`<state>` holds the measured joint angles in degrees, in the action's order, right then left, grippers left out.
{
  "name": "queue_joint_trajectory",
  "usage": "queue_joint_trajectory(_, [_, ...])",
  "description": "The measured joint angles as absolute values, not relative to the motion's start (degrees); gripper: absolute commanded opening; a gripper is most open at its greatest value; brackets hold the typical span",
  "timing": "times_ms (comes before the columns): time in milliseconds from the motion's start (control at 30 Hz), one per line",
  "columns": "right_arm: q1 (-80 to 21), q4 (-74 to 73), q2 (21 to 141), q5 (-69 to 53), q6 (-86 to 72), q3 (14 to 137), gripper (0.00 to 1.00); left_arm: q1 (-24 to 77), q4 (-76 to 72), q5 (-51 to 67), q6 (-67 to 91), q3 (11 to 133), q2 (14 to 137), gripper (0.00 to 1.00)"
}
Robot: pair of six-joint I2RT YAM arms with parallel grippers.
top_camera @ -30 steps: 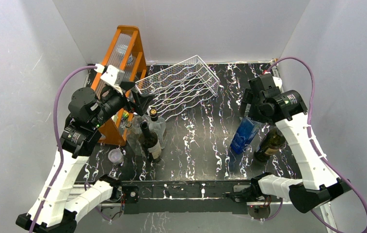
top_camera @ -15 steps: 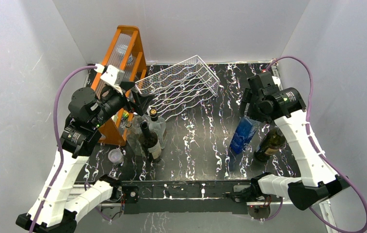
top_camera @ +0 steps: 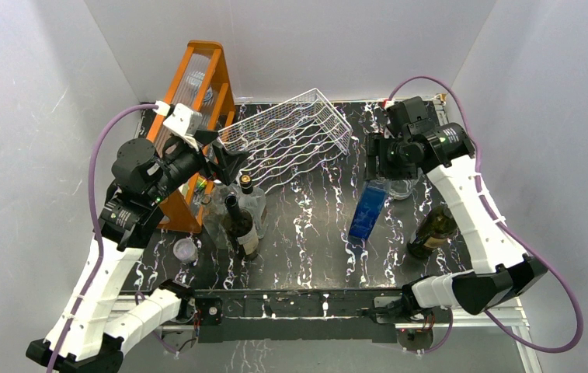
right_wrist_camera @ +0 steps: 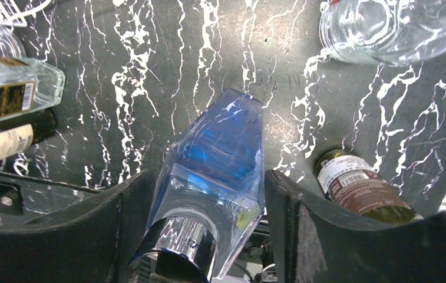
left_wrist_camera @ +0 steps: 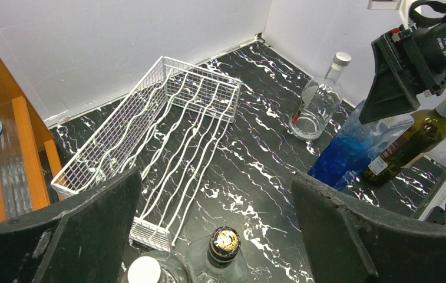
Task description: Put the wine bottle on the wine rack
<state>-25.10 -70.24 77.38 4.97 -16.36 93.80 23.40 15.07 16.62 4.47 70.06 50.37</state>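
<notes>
From above, the rack (top_camera: 290, 140) lies tipped at the back of the worktop (top_camera: 314, 233), its left end beside the orange frame (top_camera: 197, 78) in the upper left. The left pincer (top_camera: 227, 159) hangs spread wide near the rack's low left corner, above a cluster of one dark and two clear bottles (top_camera: 240, 225), holding nothing. At right of centre the blue bottle (top_camera: 367, 211) leans with its top under the right pincer (top_camera: 378, 177); a green bottle (top_camera: 433, 233) stands just to its right and a clear bottle (top_camera: 403, 186) behind it. From the left wrist, the two black fingers (left_wrist_camera: 61, 236) stand far apart at the lower corners, the rack (left_wrist_camera: 149, 135) lies between and beyond them, well apart from the blue bottle (left_wrist_camera: 350, 156) at the right edge, and a gold-capped bottle (left_wrist_camera: 224, 242) shows at the bottom. From the right wrist, the fingers (right_wrist_camera: 123, 218) sit close against both sides of the blue bottle's (right_wrist_camera: 220, 147) shoulder, pinching it below its silver neck, with the green bottle (right_wrist_camera: 362, 191) at lower right and the clear bottle (right_wrist_camera: 397, 29) at upper right.
</notes>
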Motion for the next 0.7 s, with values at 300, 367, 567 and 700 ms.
queue_joint_trajectory(300, [-29.7, -71.4, 80.2, 11.9, -16.4, 93.9, 0.94, 23.4, 15.1, 17.1, 4.6, 70.1, 51.2, 0.98])
queue_joint_trajectory(367, [-30.5, -72.5, 80.6, 14.3, -17.8, 94.0, 0.92, 23.4, 15.1, 17.1, 4.7, 70.1, 51.3, 0.98])
queue_joint_trajectory(567, [-32.7, -73.7, 81.0, 19.1, -22.4, 94.4, 0.72, 23.4, 15.1, 17.2, 4.7, 70.1, 51.3, 0.98])
queue_joint_trajectory(700, [-32.7, -73.8, 81.0, 20.0, -24.7, 94.4, 0.56, 23.4, 15.1, 17.3, 4.7, 70.1, 51.3, 0.98])
